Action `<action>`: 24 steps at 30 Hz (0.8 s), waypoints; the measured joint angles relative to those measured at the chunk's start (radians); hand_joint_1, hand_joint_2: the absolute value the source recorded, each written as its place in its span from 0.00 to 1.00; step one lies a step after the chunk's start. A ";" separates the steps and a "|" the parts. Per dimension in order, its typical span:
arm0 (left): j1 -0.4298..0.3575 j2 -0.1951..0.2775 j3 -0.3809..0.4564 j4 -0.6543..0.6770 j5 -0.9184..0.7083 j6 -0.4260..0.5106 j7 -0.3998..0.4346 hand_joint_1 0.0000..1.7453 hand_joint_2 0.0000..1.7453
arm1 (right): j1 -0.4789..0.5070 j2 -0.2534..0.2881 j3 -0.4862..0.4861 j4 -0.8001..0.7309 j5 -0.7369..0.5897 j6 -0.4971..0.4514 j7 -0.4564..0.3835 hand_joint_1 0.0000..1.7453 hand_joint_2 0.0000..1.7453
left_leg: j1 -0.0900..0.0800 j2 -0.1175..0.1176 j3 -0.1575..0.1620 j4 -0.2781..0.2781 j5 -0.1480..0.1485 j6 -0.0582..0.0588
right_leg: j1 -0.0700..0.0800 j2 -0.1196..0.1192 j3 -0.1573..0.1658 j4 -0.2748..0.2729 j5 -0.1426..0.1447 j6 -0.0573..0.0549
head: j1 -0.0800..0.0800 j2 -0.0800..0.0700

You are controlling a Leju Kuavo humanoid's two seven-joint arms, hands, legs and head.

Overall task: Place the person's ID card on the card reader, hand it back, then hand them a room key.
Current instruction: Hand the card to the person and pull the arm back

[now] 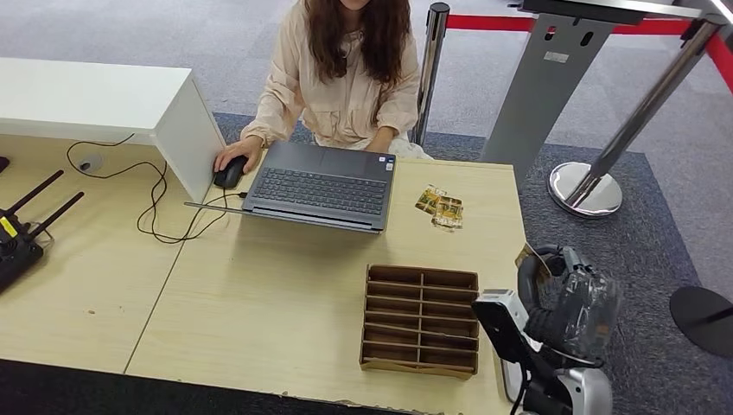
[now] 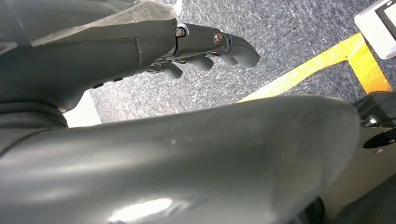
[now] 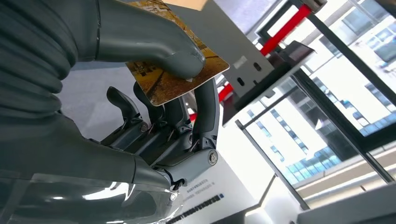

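Note:
My right hand [image 1: 566, 298] is raised off the table's right edge and pinches a golden-brown patterned card [image 1: 527, 257]. Up close, the thumb presses that card [image 3: 177, 74] against the fingers [image 3: 205, 112]. It looks like the loose golden cards [image 1: 441, 207] lying on the table to the right of the laptop. A white card reader lies at the table's near right corner, partly under my right arm. My left hand [image 2: 205, 51] hangs over grey carpet, fingers loosely extended, holding nothing. The person [image 1: 346, 69] sits behind the laptop, one hand on a mouse [image 1: 230, 173].
A wooden divided organiser [image 1: 421, 320] stands just left of the reader. An open laptop [image 1: 321, 186] is at the table's far side, with a white box [image 1: 104, 99], cables and a black antenna device [image 1: 17, 233] to the left. Barrier posts [image 1: 588, 186] stand on the right.

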 joint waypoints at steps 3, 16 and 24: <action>0.000 0.005 0.000 0.000 -0.007 -0.008 -0.008 0.00 0.00 | -0.049 -0.017 0.032 -0.018 0.023 0.027 0.027 0.89 1.00 | 0.000 0.000 0.000 0.000 0.000 0.000 | 0.000 0.000 0.000 0.000 0.000 0.000 | 0.000 0.000; -0.002 0.021 -0.011 0.000 -0.045 -0.024 -0.074 0.00 0.00 | -0.296 -0.067 0.163 -0.002 0.000 0.188 0.062 0.97 1.00 | 0.000 0.000 0.000 0.000 0.000 0.000 | 0.000 0.000 0.000 0.000 0.000 0.000 | 0.000 0.000; -0.004 0.021 -0.024 0.000 -0.055 -0.025 -0.091 0.00 0.00 | -0.425 -0.060 0.238 0.079 -0.087 0.182 0.053 0.99 1.00 | 0.000 0.000 0.000 0.000 0.000 0.000 | 0.000 0.000 0.000 0.000 0.000 0.000 | 0.000 0.000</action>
